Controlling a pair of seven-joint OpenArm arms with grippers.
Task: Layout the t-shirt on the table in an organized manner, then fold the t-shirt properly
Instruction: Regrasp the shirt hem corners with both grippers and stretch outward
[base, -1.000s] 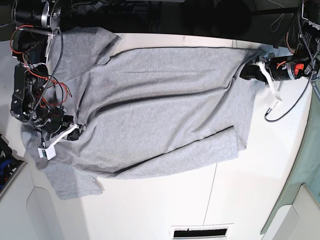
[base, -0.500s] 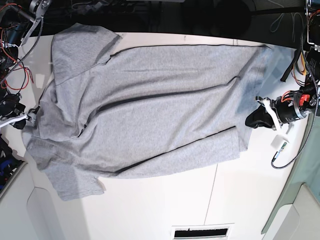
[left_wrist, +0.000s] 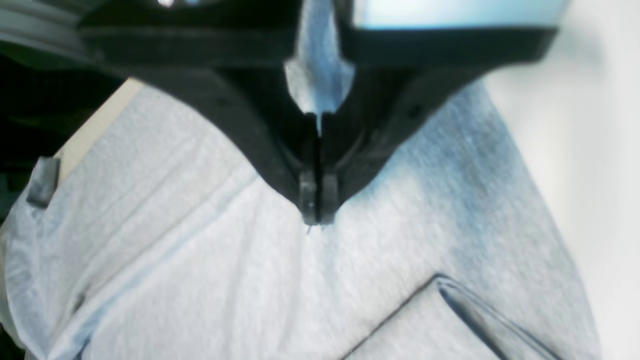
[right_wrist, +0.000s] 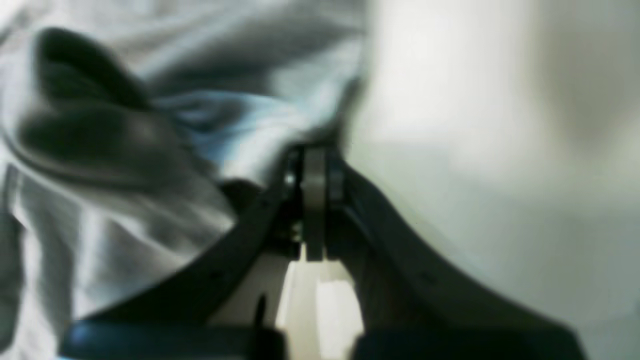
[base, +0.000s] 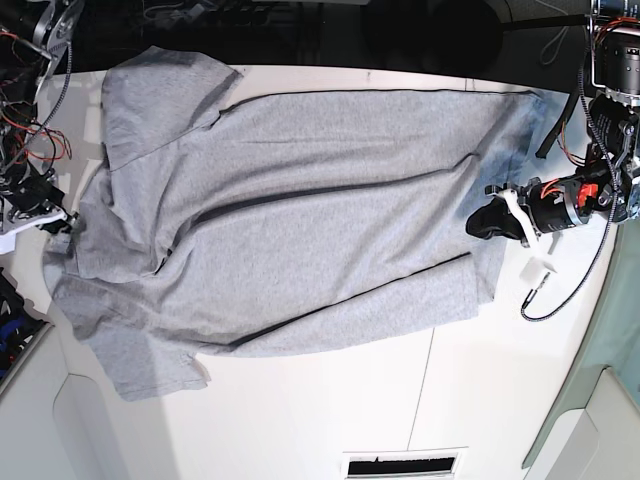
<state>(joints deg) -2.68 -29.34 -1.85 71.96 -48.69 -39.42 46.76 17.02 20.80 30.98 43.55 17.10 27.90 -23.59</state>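
Observation:
The grey t-shirt (base: 300, 210) lies spread across the white table (base: 300, 420), sleeves at the left, hem at the right. A long crease runs through its middle and a folded flap (left_wrist: 450, 320) lies along its lower edge. My left gripper (base: 487, 220) is shut, its tips (left_wrist: 315, 210) raised over the cloth near the hem; I see no cloth between them. My right gripper (base: 62, 222) is at the shirt's far left edge, shut (right_wrist: 314, 160), with bunched cloth (right_wrist: 150, 150) drawn up to its tips.
A pale green cloth (base: 600, 400) hangs off the right side. A slotted vent (base: 405, 465) sits at the table's front edge. A white tag on a black cable (base: 537, 270) dangles under the left arm. Red and black wires (base: 25, 90) crowd the far left.
The right gripper went from on top of the shirt to its left edge, drawing the cloth leftward. The left gripper swung down the hem, then shifted left over the cloth.

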